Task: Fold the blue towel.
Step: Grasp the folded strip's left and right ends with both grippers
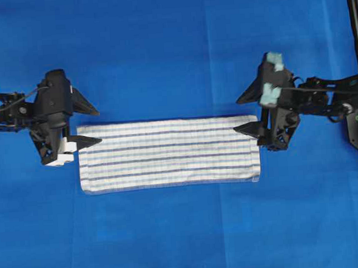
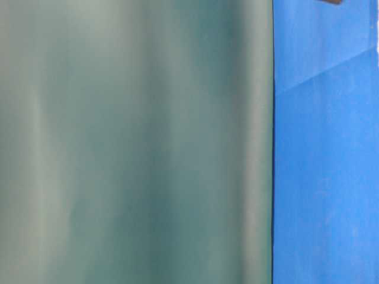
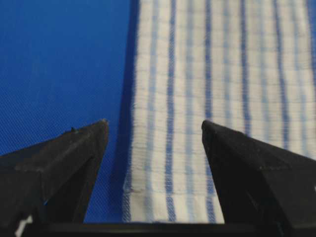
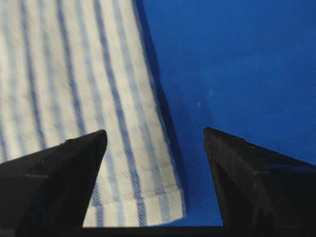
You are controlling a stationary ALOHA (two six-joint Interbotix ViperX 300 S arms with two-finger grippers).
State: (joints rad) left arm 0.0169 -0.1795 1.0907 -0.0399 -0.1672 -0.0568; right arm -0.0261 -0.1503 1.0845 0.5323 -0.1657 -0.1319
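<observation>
1. The blue-striped white towel (image 1: 168,153) lies flat near the middle of the counter (image 1: 174,49), a long strip running 9 to 3 o'clock in the overhead view. It looks like a doubled band with a thicker top edge, so I'd judge one lengthwise fold is already in; can't confirm the layers.
2. My left claw (image 1: 88,124) is at the towel's 9 o'clock end, jaws spread wide, nothing between them. One finger is out over bare counter past the far long edge; the other is over the cloth just inside the short edge.
3. Left wrist view: the towel's far corner sits in the gap between my two fingers, hem (image 3: 168,190) visible at the bottom. Whether a tip touches the fabric I can't tell.
4. My right claw (image 1: 248,113) mirrors that at the 3 o'clock end: released, empty, straddling the far corner.
5. Right wrist view: the towel corner (image 4: 168,202) lies flat between the jaws, with bare counter to its right.
6. Table-level view is blocked by a blurry grey-green surface (image 2: 136,142); useless here.
7. Progress, my read: roughly midway. Both claws lined up on the far corners, no pinch made.
8. Left to do: close on both corners, lift, carry the cloth over, lay it down, let go.
</observation>
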